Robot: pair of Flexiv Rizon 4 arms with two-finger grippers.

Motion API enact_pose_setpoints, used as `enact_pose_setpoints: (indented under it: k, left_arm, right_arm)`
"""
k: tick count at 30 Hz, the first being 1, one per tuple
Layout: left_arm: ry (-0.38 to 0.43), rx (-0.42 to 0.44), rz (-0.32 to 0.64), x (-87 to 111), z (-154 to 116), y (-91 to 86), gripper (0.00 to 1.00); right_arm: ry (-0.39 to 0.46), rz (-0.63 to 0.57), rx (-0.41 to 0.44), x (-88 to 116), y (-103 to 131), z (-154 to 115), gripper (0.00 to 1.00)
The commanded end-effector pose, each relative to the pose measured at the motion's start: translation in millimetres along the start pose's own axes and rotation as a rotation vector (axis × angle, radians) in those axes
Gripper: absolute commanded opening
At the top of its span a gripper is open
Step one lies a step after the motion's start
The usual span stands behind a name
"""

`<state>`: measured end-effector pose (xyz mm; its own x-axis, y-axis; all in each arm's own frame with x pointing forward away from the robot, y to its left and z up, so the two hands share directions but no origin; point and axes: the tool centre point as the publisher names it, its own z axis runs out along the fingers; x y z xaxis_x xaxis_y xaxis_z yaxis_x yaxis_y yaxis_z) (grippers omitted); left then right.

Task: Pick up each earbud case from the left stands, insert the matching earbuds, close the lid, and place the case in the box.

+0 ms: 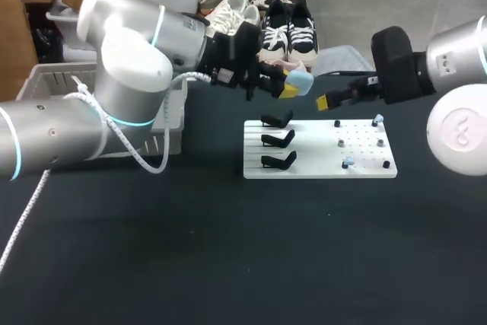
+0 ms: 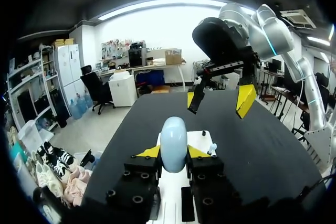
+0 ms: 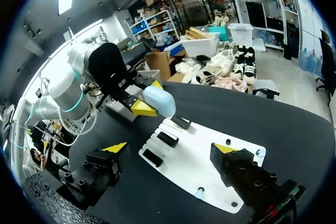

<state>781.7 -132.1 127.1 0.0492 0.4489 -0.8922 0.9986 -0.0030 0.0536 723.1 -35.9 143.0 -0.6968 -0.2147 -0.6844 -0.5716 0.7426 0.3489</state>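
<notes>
Pale-blue earbud case (image 1: 301,81), gripped in left pincer (image 1: 294,86), raised near black stands (image 1: 278,140).

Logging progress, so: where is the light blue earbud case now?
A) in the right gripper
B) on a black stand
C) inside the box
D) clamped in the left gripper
D: the light blue case sits between the left gripper's yellow tips, both touching it; the right gripper is open and empty.

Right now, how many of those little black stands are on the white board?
3, in a column at the left end of the white board: the far stand, the middle stand and the near stand. All are empty; none looks hidden.
</notes>
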Motion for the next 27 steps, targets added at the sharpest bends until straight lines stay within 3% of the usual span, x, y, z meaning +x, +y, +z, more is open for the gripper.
enact_pose_setpoints:
  k: [1, 27]
  left_arm:
    - [-0.002, 0.007, 0.013, -6.1, -0.1, -0.5, 0.0]
    - [-0.011, 0.07, 0.053, -16.0, 5.7, -30.6, 0.0]
  right_arm:
    - [0.008, 0.001, -0.096, -3.5, -3.7, 9.1, 1.0]
    - [-0.01, 0.01, -0.105, -15.6, -15.3, 14.4, 1.0]
